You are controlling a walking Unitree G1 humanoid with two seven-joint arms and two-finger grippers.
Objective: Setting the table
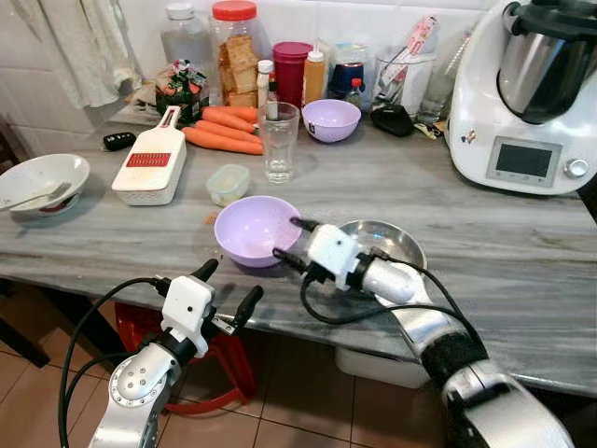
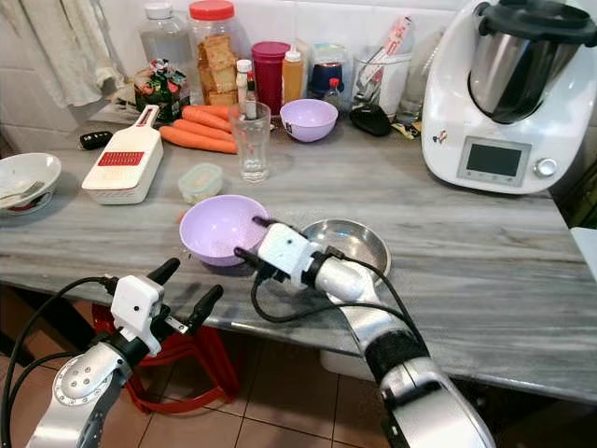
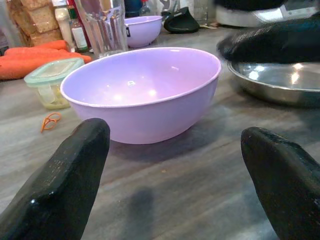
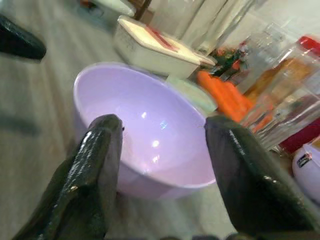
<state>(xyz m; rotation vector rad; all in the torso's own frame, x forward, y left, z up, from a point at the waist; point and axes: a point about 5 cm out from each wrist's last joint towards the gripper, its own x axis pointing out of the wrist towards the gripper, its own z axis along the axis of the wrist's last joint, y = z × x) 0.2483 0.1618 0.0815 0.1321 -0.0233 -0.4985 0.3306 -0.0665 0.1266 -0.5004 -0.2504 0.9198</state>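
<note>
you won't find any text you can read here. the far purple bowl (image 3: 144,29) carries a small dark label, and the kitchen machine (image 1: 525,93) has a grey display, but both are too small to make out.

The right pincer (image 1: 288,240) hides part of the steel bowl (image 1: 392,239).

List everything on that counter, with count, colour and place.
purple bowl: one, near edge, beside silver steel bowl
small purple bowl: one, at back
glass: one, clear, centre
carrots: several, orange, back left
grater: one, white and red, left
small container: one, green lid
white bowl: one, far left
cooking machine: one, white, right
right gripper: open, at purple bowl's rim
left gripper: open, before the counter edge
</note>
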